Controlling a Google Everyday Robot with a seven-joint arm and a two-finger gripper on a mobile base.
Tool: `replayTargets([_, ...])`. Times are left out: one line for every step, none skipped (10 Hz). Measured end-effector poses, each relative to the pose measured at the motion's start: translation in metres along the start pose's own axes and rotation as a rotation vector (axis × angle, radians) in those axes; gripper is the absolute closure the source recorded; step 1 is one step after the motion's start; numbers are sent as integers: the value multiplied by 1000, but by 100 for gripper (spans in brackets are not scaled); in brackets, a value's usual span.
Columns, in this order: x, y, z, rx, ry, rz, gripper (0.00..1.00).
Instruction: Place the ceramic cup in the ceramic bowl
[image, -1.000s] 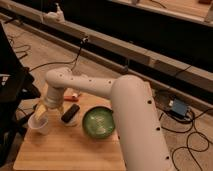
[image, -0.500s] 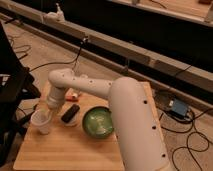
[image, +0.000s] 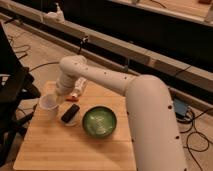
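The ceramic cup (image: 47, 106) is small, white and handleless. It hangs upright just above the left part of the wooden table (image: 75, 150). My gripper (image: 54, 98) is at the end of the white arm that reaches down from the right, and it is shut on the cup's rim. The ceramic bowl (image: 99, 122) is round and glossy dark green with a lighter streaked inside. It sits on the table to the right of the cup, about a cup's width away past a black object.
A black oblong object (image: 70, 114) lies between cup and bowl. A slim white bottle with a red part (image: 79, 89) lies behind them near the arm. A dark chair (image: 12, 95) stands left of the table. Cables cross the floor.
The cup has risen off the table and moved up and to the right with the gripper, closer to the bowl.
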Motion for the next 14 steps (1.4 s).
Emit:
replayTargets([-4, -12, -28, 2, -40, 26, 100])
replayTargets([-6, -26, -52, 7, -73, 56, 100])
replayTargets([-5, -39, -68, 19, -93, 85, 100])
replayTargets([2, -66, -92, 51, -119, 142, 100])
replayTargets([10, -85, -104, 74, -129, 184, 100])
replayTargets([24, -112, -117, 104, -135, 245, 100])
replayTargets([40, -136, -125, 128, -135, 303, 100])
replayTargets([53, -150, -128, 141, -132, 342, 100])
replayTargets([67, -164, -129, 147, -131, 387, 100])
replayTargets([87, -179, -129, 150, -127, 439, 100])
replayTargets([104, -189, -127, 151, -122, 478, 100])
replayTargets([118, -195, -125, 151, -116, 500, 100])
replayTargets([133, -198, -120, 152, -104, 518, 100])
replayTargets([150, -200, -112, 154, -79, 533, 100])
